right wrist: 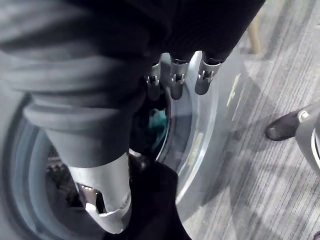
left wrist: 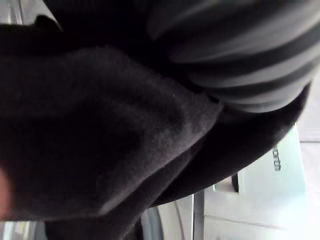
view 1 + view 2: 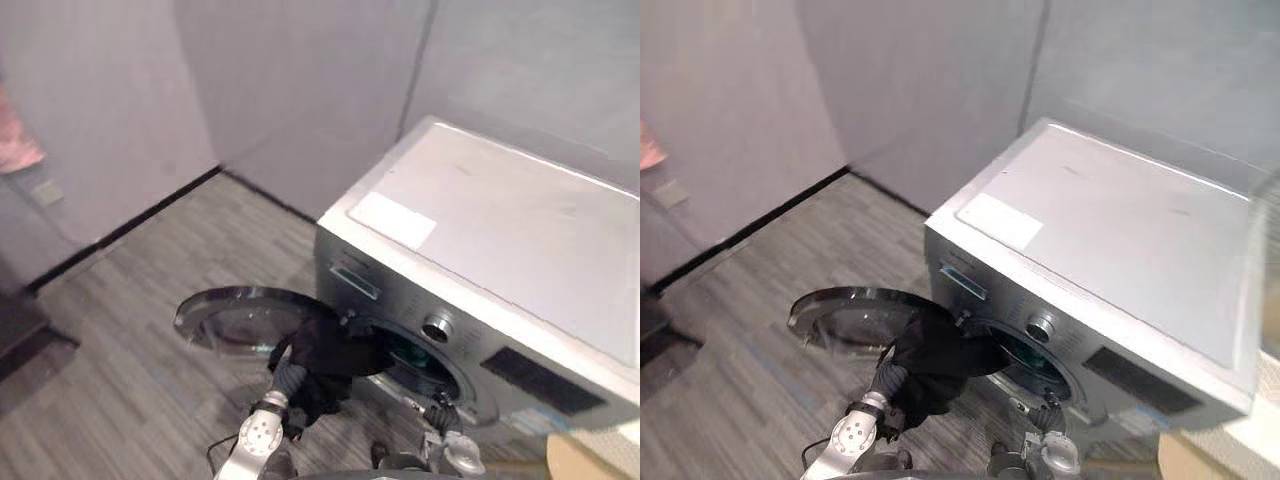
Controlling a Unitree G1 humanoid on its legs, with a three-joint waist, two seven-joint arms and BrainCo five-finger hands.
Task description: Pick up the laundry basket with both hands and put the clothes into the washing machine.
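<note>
Closest to me, my left hand [image 3: 289, 377] goes up into a black cloth [image 3: 335, 355]. The cloth is soft, fuzzy and bunched up. It hides the fingers, so I cannot tell if they are curled or straight. The cloth lies across the left edge of the washer's [image 3: 520, 250] round mouth, and a bit of it hangs down in front.

My right hand [image 1: 174, 82] is at the lower right edge of that mouth. Its fingers are straight, its thumb is spread away from them, and it holds nothing. The cloth is just beside the thumb, but I cannot tell if they touch.

Inside the dark drum [image 1: 50, 175] I see something teal [image 1: 159, 122].

The door [image 3: 245, 315] is round see-through glass with a dark rim. It is swung wide open to the left.

The washer is a boxy shape with a shiny silver-grey front, a round knob [image 3: 437, 327] and a flat pale top. A white patch [image 3: 392, 220] sits at the top's near left corner.

A tan rounded thing [image 3: 585, 458] is at the lower right, and I cannot tell what it is.

The floor [image 3: 130, 380] is grey with fine streaks. Past the washer, the walls [image 3: 300, 90] are plain, smooth and pale grey, with a dark strip [image 3: 150, 215] along the bottom.
</note>
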